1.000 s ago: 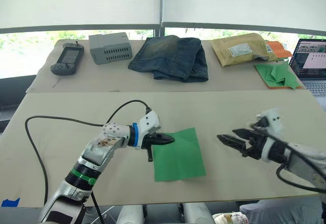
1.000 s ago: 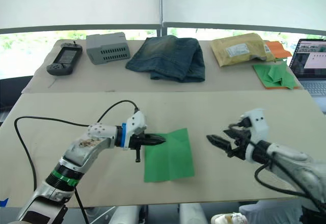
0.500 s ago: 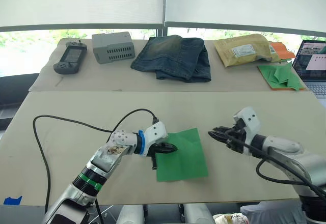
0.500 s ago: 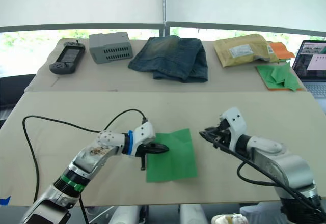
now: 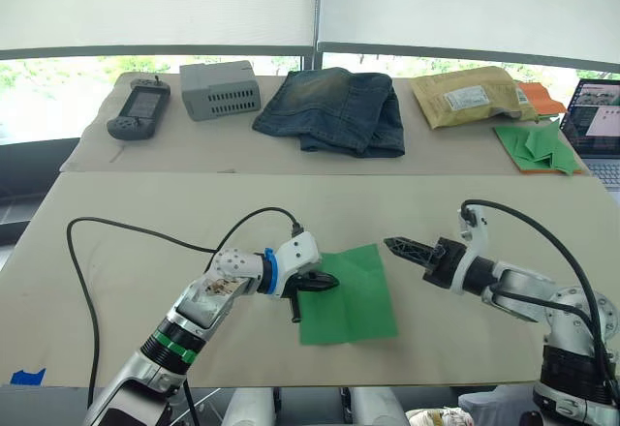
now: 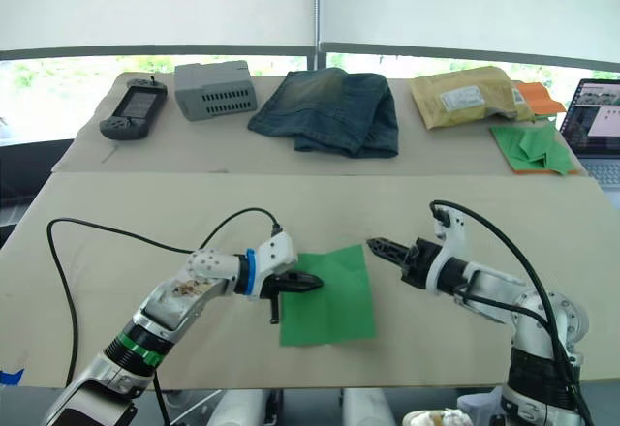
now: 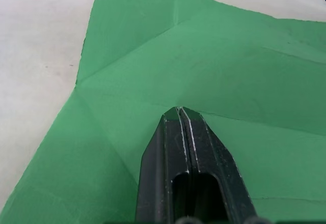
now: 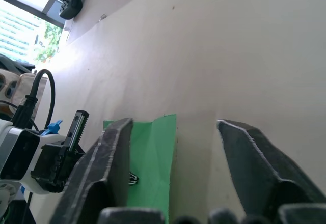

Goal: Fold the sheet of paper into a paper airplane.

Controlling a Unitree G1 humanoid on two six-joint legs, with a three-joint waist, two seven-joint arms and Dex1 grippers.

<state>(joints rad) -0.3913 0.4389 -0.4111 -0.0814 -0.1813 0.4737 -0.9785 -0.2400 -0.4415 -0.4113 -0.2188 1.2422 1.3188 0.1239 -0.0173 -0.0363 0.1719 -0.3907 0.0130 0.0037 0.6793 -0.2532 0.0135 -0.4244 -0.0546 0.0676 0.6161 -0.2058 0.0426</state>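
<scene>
Two sets of fingers work one sheet of paper (image 5: pixel 346 292), which lies flat on the worktop (image 5: pixel 145 203) between them, creased but not yet shaped into a dart. My left fingers (image 5: pixel 327 282) are pressed together, tips down on the sheet's left side, probably to pin it so it cannot slide. My right fingers (image 5: pixel 391 245) are spread apart, empty, just beside the far corner, lined up as if to catch that edge and lift it. No container is within reach of either.
</scene>
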